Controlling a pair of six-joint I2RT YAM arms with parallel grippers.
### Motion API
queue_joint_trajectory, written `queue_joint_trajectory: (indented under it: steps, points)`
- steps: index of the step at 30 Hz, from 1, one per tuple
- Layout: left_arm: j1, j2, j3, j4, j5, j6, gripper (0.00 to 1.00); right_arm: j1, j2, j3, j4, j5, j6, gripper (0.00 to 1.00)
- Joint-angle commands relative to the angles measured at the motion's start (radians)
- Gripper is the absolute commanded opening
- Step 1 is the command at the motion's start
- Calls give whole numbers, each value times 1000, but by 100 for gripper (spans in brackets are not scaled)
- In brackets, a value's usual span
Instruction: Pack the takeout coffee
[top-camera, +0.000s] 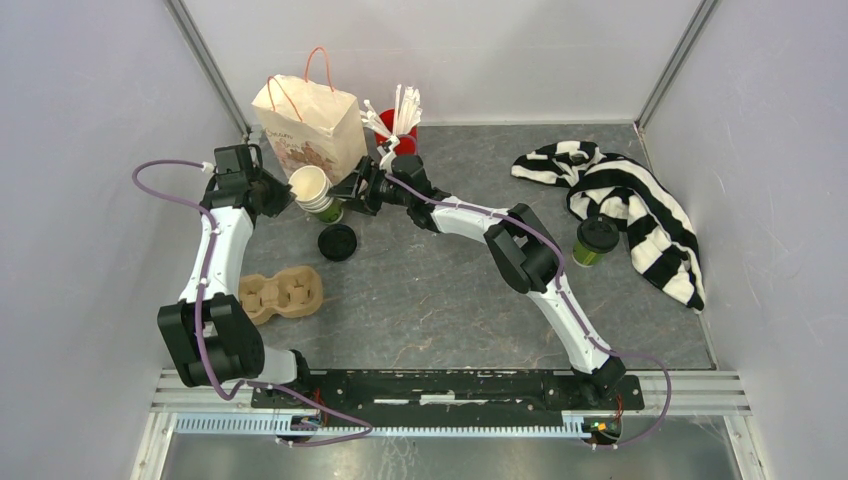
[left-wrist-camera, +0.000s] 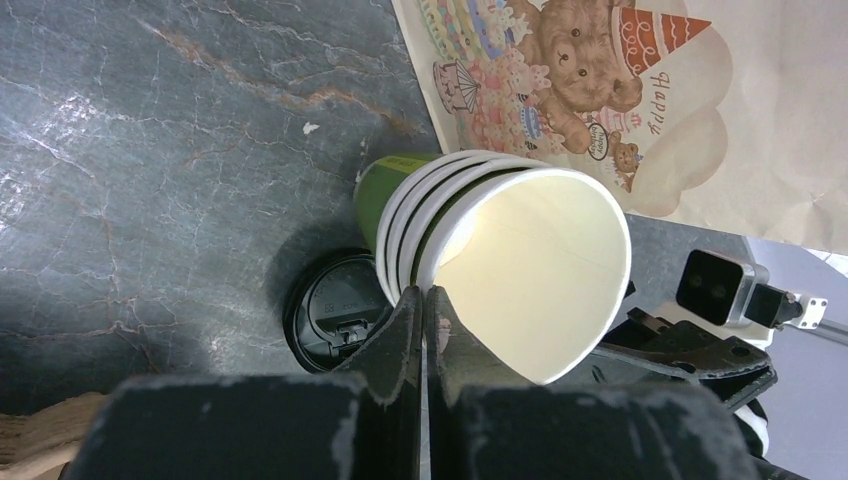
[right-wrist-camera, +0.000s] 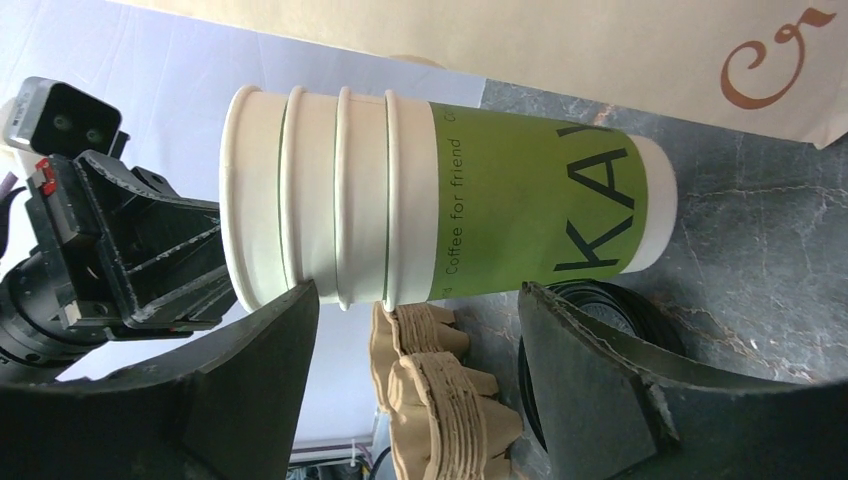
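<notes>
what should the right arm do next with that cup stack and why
Probably close the right gripper on the green lower part of the cup stack. Its jaws stand open just short of the stack, while the left gripper is shut on the rim of the top cup. Bracing the lower cups should let the top one pull free.

Tabletop (top-camera: 430, 290): grey marbled sheet, matt, smooth.
Stack of lidless green cups (left-wrist-camera: 520, 250): paper, satin green outside, matt cream inside.
Round black lid (top-camera: 338, 242), centre-left of the top view: moulded plastic, slight sheen.
Brown two-hole cup carrier (top-camera: 282, 294): moulded pulp, rough, fibrous.
Tan gift bag (top-camera: 308, 125), upper left: creased matt paper, red cord handles.
Striped black-and-white cloth (top-camera: 630, 205), right: soft fabric, crumpled.
Lidded green cup (top-camera: 597, 241) beside it: paper, black plastic lid.
Left gripper (left-wrist-camera: 424, 300): matt black plastic, grainy, edges scuffed pale.
</notes>
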Motion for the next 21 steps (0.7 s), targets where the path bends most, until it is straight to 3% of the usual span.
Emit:
queue_joint_trajectory:
  steps: [1, 11, 21]
  points:
    - [-1, -5, 22, 39, 20, -2, 2, 3, -9, 21, 134, -12, 39, 81]
    - [3, 0, 34, 38, 17, -8, 2, 0, -41, -78, 200, -38, 46, 87]
    - [3, 0, 20, 40, 25, -11, 2, 0, -29, -64, 206, -35, 51, 92]
